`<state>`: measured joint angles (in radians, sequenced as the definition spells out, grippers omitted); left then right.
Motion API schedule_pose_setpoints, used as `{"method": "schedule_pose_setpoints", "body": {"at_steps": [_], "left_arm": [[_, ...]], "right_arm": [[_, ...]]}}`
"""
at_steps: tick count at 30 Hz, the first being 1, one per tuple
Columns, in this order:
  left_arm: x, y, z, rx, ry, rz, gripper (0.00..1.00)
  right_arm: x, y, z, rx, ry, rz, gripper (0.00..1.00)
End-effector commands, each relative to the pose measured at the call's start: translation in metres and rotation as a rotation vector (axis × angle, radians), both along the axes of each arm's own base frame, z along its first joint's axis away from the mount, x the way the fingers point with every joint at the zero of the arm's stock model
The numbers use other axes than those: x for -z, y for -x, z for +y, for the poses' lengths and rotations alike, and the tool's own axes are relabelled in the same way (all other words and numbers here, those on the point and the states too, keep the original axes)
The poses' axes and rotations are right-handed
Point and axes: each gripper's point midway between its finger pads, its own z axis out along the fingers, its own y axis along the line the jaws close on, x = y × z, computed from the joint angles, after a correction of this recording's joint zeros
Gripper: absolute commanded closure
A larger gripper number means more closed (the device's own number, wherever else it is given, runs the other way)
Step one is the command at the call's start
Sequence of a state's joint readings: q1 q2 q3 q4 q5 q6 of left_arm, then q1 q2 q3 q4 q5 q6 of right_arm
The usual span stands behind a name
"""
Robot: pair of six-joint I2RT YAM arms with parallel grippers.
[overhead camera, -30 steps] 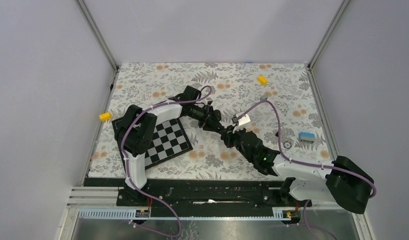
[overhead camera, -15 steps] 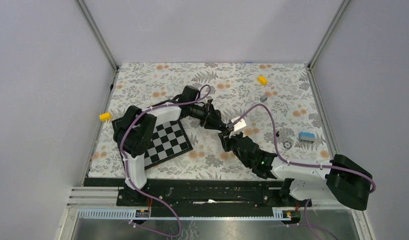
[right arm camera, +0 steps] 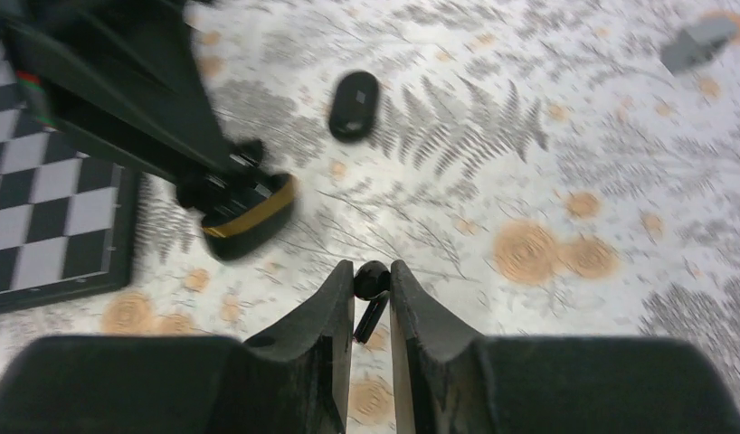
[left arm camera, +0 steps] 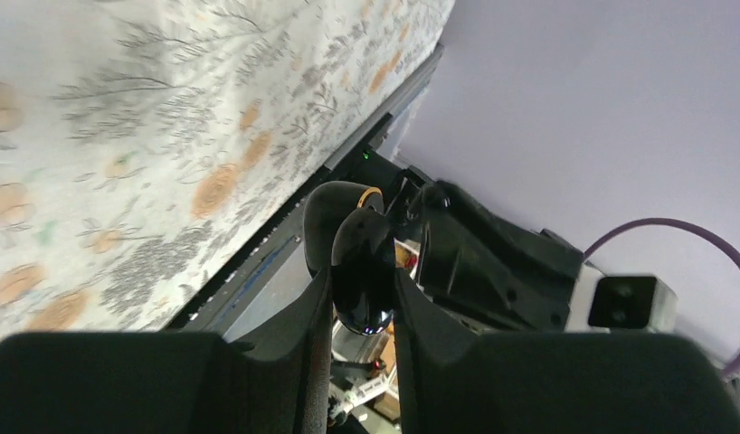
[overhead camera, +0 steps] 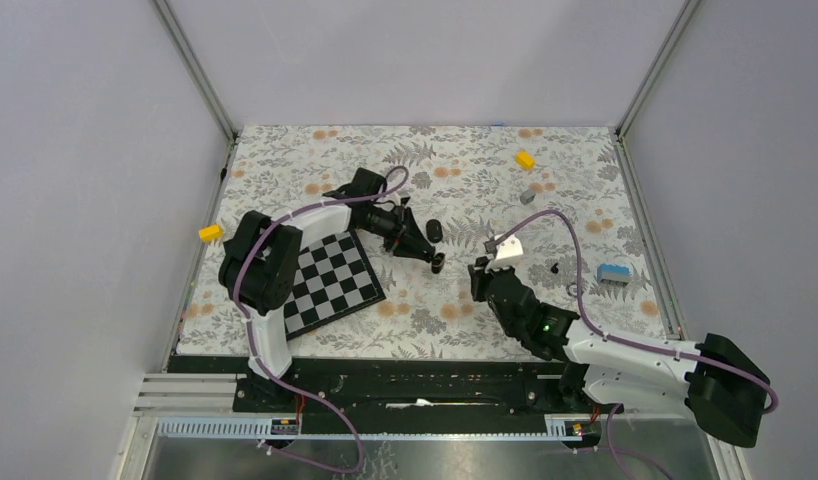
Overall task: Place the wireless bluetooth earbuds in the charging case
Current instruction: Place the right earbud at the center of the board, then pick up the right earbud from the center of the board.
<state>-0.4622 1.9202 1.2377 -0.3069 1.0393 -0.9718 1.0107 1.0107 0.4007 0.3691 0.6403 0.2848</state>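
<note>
Right wrist | right claw (right arm camera: pixel 372 287) pinching one earbud (right arm camera: pixel 370 277) | left claw (left arm camera: pixel 362 291) clamping charging case (left arm camera: pixel 358 258) | advice: square earbud to case, lower slowly

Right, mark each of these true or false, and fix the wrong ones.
1. The right hand is shut on a small black earbud. True.
2. The left hand is open and empty. False: it grips the black case, which has an orange rim.
3. The chessboard lies on the left side of the mat. True.
4. Both yellow blocks sit on the chessboard. False: one yellow block is at the mat's left edge, the other near its far right corner.
</note>
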Motion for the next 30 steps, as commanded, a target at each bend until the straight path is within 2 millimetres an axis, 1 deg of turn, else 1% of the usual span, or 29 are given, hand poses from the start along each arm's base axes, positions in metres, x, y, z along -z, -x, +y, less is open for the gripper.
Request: {"method": "schedule_pose_setpoints", "body": {"at_steps": [1, 3, 5, 8, 10, 11, 13, 14, 16, 17, 18, 20, 23, 26, 28, 30], "left_arm": [[-0.019, -0.021, 0.027, -0.027, -0.052, -0.158, 1.00], [-0.017, -0.018, 0.032, 0.014, -0.078, -0.190, 1.00], [-0.015, -0.012, 0.036, 0.048, -0.087, -0.204, 1.00], [-0.005, -0.002, 0.043, 0.082, -0.112, -0.234, 1.00], [0.004, 0.006, 0.049, 0.106, -0.132, -0.261, 1.00], [0.013, 0.011, 0.053, 0.113, -0.158, -0.269, 1.00], [0.020, 0.015, 0.059, 0.116, -0.200, -0.314, 1.00], [0.021, 0.016, 0.061, 0.115, -0.213, -0.332, 1.00], [0.020, 0.019, 0.063, 0.119, -0.214, -0.341, 1.00], [0.019, 0.019, 0.062, 0.121, -0.211, -0.340, 1.00], [0.019, 0.019, 0.062, 0.121, -0.210, -0.336, 1.00], [0.021, 0.018, 0.062, 0.120, -0.214, -0.330, 1.00], [0.024, 0.015, 0.060, 0.118, -0.216, -0.316, 1.00], [0.027, 0.014, 0.058, 0.118, -0.212, -0.294, 1.00], [0.028, 0.012, 0.057, 0.118, -0.213, -0.292, 1.00], [0.028, 0.010, 0.057, 0.117, -0.213, -0.291, 1.00]], "right_arm": [[0.037, 0.006, -0.046, 0.170, 0.021, 0.113, 0.88], [0.052, 0.012, -0.055, 0.202, 0.036, 0.165, 0.88], [0.064, 0.017, -0.057, 0.208, 0.052, 0.207, 0.88], [0.071, 0.018, -0.050, 0.181, 0.078, 0.246, 0.85], [0.072, 0.014, -0.041, 0.163, 0.100, 0.267, 0.83], [0.074, 0.012, -0.037, 0.156, 0.118, 0.282, 0.82], [0.084, 0.009, -0.031, 0.152, 0.156, 0.321, 0.80], [0.087, 0.009, -0.026, 0.138, 0.163, 0.339, 0.77], [0.085, 0.008, -0.011, 0.098, 0.148, 0.365, 0.60], [0.082, 0.007, -0.004, 0.079, 0.131, 0.371, 0.54], [0.078, 0.006, 0.001, 0.067, 0.113, 0.371, 0.51], [0.068, 0.004, 0.003, 0.067, 0.093, 0.356, 0.48], [0.053, 0.004, 0.002, 0.068, 0.068, 0.341, 0.48], [0.048, 0.015, -0.006, 0.064, 0.059, 0.365, 0.54], [0.050, 0.020, -0.014, 0.084, 0.047, 0.387, 0.61], [0.060, 0.026, -0.020, 0.090, 0.052, 0.431, 0.64]]}}
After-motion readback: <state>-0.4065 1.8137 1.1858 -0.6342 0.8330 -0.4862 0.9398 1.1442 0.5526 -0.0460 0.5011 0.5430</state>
